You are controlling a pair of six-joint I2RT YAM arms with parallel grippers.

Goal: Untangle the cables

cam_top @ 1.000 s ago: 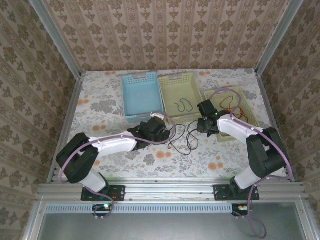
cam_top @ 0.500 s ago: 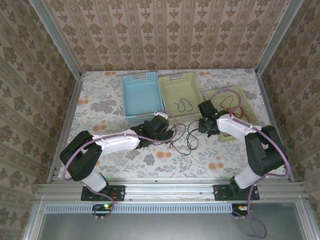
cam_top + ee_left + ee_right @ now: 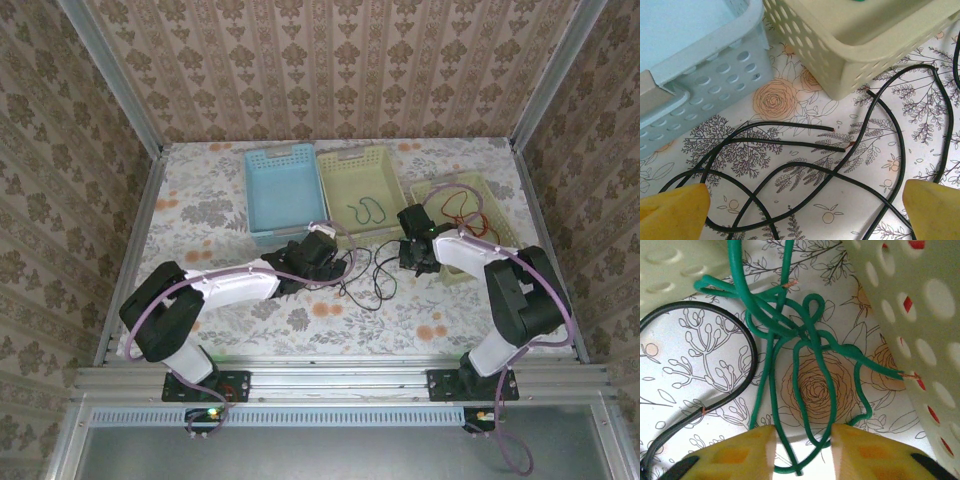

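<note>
**A:** What colours are the baskets?

**B:** The left basket (image 3: 285, 195) is light blue. The middle basket (image 3: 345, 180) and the right basket (image 3: 497, 215) are pale yellow-green.

**A:** And the cables?

**B:** Black cables (image 3: 790, 143) lie on the tablecloth (image 3: 200, 210), a green cable (image 3: 366, 210) is in the middle basket and a red cable (image 3: 458, 205) in the right one. Near the right gripper (image 3: 802, 455) there's a green tangle (image 3: 805, 335) with copper-orange tips, beside a black cable (image 3: 751, 355).

**A:** The cloth's pattern?

**B:** White, printed with grey line-drawn leaves and orange roses. The wallpaper (image 3: 330, 70) is beige with brown damask stripes.

**A:** The pads?

**B:** Yellow on the right gripper's pads (image 3: 740, 455) and on the pads (image 3: 675, 210) of the left gripper (image 3: 801, 210).
</note>
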